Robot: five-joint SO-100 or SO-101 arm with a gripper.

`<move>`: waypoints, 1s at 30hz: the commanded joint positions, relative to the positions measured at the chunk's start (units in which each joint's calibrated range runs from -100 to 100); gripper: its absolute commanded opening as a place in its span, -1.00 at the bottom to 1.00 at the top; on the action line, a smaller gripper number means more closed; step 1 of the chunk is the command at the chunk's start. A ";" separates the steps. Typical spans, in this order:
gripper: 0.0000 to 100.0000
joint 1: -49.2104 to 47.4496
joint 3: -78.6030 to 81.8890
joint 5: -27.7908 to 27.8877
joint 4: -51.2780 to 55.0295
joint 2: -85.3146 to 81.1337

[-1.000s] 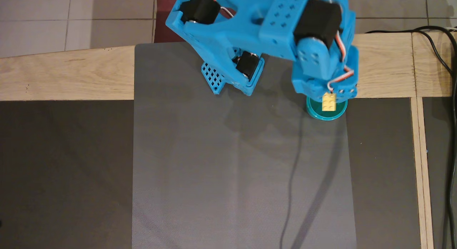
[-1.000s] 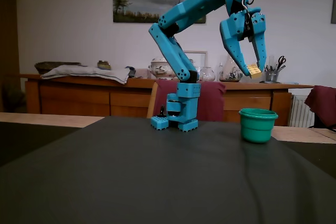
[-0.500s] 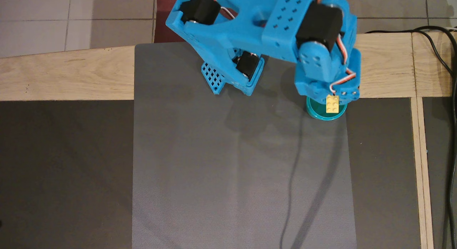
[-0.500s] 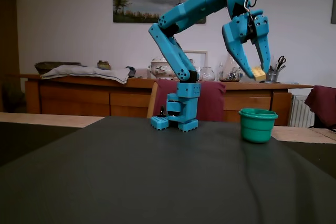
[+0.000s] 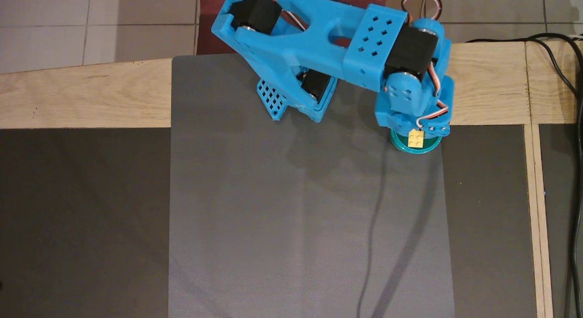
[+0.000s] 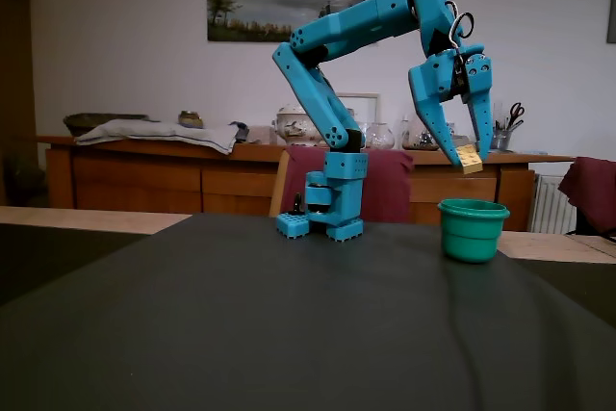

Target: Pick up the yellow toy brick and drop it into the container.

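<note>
While the left part of the counter [image 5: 82, 99] shows only pale wood and dark panels in the overhead view, a grey mat [image 5: 300, 217] covers its middle strip. At the mat's upper edge stands the base of the blue arm [image 5: 319, 40], whose links stretch rightward across that view. In the fixed view the same arm [image 6: 337, 64] rises from its base, bends at the elbow, reaches to the right and turns its wrist downward.

Further right, the gripper [image 6: 469, 153] hangs with its fingers pointing down, clenched on the yellow toy brick [image 6: 470, 158], which is tilted and pinched at the fingertips. Seen from overhead, the gripper [image 5: 416, 132] holds the brick [image 5: 416, 138] with its studs facing up toward the camera.

Directly below, the container [image 6: 472, 230] sits upright on the counter, a teal-green cup with its mouth open to the top. The fixed view shows clear air between the brick and the cup's rim, so the two are apart. From overhead, the container [image 5: 403, 146] lies at the right edge of the mat, mostly covered by the wrist, and the brick appears inside its round outline.

At the far right, black cables [image 5: 574, 81] run along the counter's edge.
</note>
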 commanded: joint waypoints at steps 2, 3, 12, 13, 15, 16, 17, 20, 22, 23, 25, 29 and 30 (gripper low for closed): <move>-1.00 -1.00 0.17 -0.24 -1.21 -0.25; -1.00 -1.54 0.26 -0.24 -1.21 -0.16; -1.00 -4.17 1.17 -2.02 -1.47 -0.25; -0.99 -4.09 1.17 -2.33 -1.47 -0.16; -0.99 -3.94 1.26 -2.80 -1.47 -0.16; -0.99 -3.78 1.26 -2.75 -1.47 -0.16; -0.99 -3.78 1.26 -2.54 -1.47 -0.16; -0.92 -3.55 1.26 -2.49 -1.39 -0.16; -0.80 -3.55 1.26 -2.49 -1.30 -0.25; -0.77 -3.63 1.26 -2.49 -1.21 -0.25; -0.76 -3.47 1.26 -2.49 -1.21 -0.25; -0.76 -3.32 1.26 -2.49 -1.12 -0.25; -0.77 -3.32 1.26 -2.49 -1.03 -0.25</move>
